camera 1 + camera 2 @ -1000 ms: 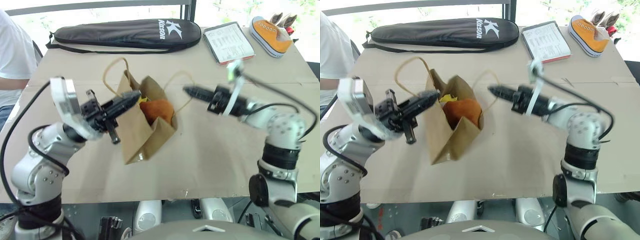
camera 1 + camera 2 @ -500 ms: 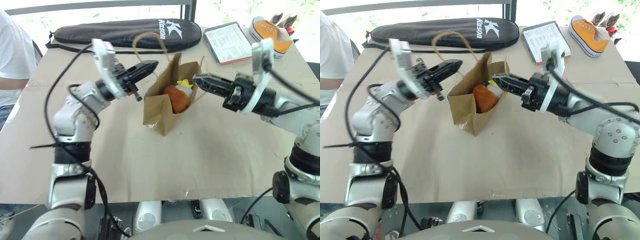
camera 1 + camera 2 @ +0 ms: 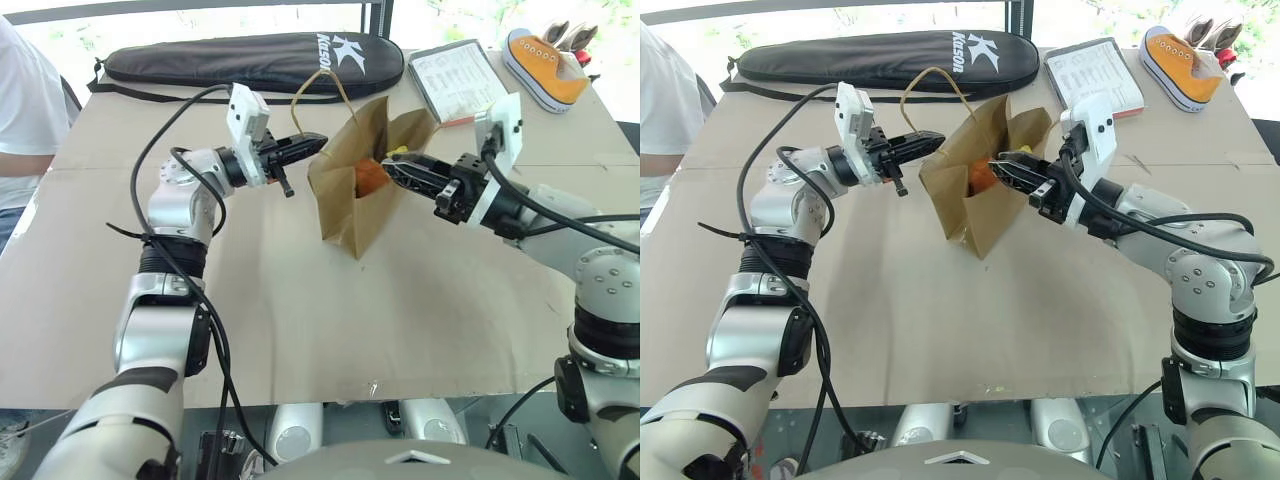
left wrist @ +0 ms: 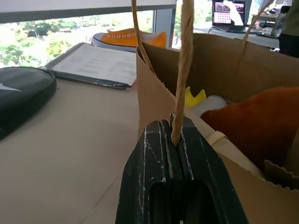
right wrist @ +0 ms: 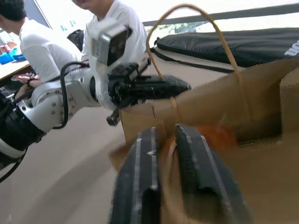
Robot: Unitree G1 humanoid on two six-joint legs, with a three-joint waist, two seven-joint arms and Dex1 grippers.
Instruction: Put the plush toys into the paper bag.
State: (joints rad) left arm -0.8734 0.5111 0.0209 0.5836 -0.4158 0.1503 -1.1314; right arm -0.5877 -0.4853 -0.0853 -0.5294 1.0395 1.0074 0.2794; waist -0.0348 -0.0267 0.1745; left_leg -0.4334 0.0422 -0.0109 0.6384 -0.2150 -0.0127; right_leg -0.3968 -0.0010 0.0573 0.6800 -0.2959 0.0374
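Both tools at paper bag rim — 2 plush toys inside.

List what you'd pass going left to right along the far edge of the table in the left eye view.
black racket case → clipboard with a printed sheet → orange sneaker

A tabletop covered in plain brown cardboard carries a brown paper bag standing upright near its middle. Along the far edge lie a long black racket case (white lettering on its side), a clipboard with a printed sheet, and an orange canvas sneaker at the far right corner.
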